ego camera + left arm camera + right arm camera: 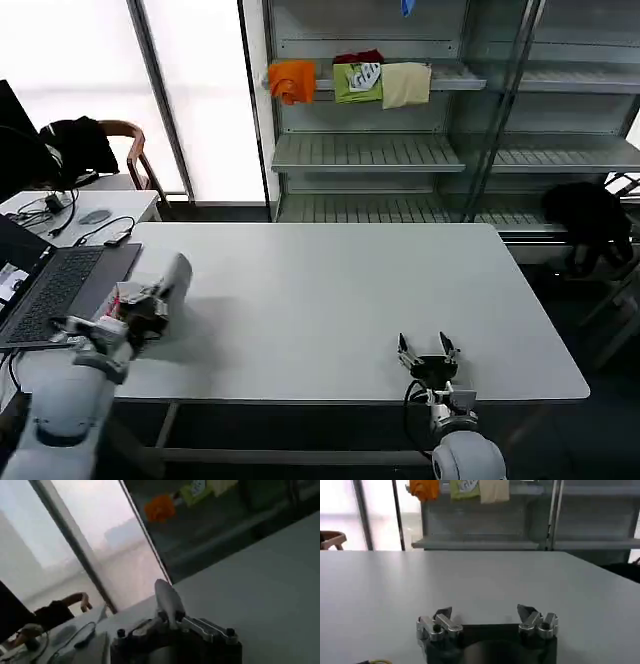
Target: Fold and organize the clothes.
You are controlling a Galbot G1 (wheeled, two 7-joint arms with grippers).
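Left gripper (172,275) hung over the left end of the white table (330,290), just beside the laptop (60,290). Its fingers (168,597) were pressed together on something pale. Right gripper (428,347) sat low at the near edge of the table, jaws spread wide and empty, with dark metal tips above a black body. I couldn't tell where the clothes to fold were. The tabletop was matte, flat and rectangular with rounded corners.

Behind it I saw a grey metal shelf unit (370,150) with slatted shelves. On an upper shelf an orange garment (292,80), a green one (358,82) with a white print and a beige one (405,84) hung side by side over the edge. A black garment (75,140) was draped on a wooden chair at far left. Another black garment (590,215) lay at far right. Cables (100,230) trailed across the side desk by the laptop. Nothing stood between the grippers.
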